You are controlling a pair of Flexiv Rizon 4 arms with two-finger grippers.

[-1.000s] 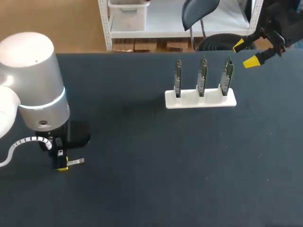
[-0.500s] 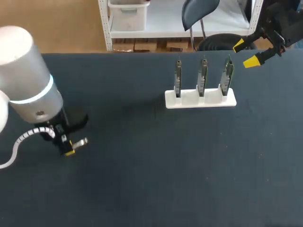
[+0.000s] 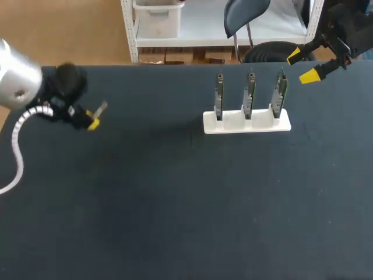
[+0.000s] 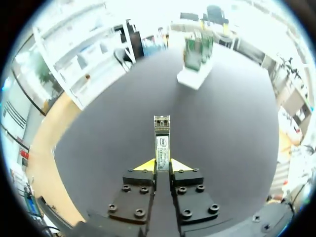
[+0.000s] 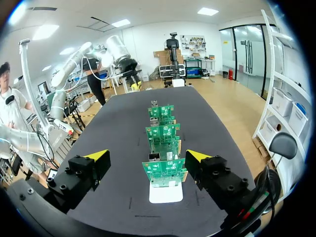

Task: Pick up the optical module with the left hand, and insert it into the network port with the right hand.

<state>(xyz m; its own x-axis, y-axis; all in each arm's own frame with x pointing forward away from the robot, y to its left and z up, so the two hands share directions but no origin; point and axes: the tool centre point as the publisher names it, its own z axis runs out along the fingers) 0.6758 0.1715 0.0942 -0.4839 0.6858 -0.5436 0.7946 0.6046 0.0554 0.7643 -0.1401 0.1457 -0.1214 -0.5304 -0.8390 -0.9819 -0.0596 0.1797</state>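
Left pincer: my left pincer (image 3: 92, 119) hangs at about 10 o'clock over the table, near its far left edge. Its yellow-tipped fingers are clamped from both sides on the module.
Optical module: the slim silver metal optical module with a white label (image 3: 100, 109) is held by its rear end. It sticks out from the tips toward 1 o'clock in the head view. In the left wrist view the module (image 4: 162, 143) runs straight ahead of the pincer (image 4: 162, 165), clear of the surface, its open connector end farthest from the fingers.
Right pincer: my right pincer (image 3: 302, 65) sits at about 2 o'clock, by the far right edge. Its fingers stand wide apart with nothing gripped. It is near the rack's right end but not touching it.
Board rack: a white plastic holder (image 3: 246, 123) lies at about 1 o'clock on the table and carries three green circuit boards standing upright in a row (image 3: 249, 90). From the right wrist the boards (image 5: 163, 173) line up one behind another, ahead of the open pincer (image 5: 147, 156).
Network port: small silvery metal housings sit on the boards near their top edges (image 5: 154, 157). I cannot tell more detail than that.
Table: the dark, matte table (image 3: 186, 204) carries the rack; module and rack are well apart.
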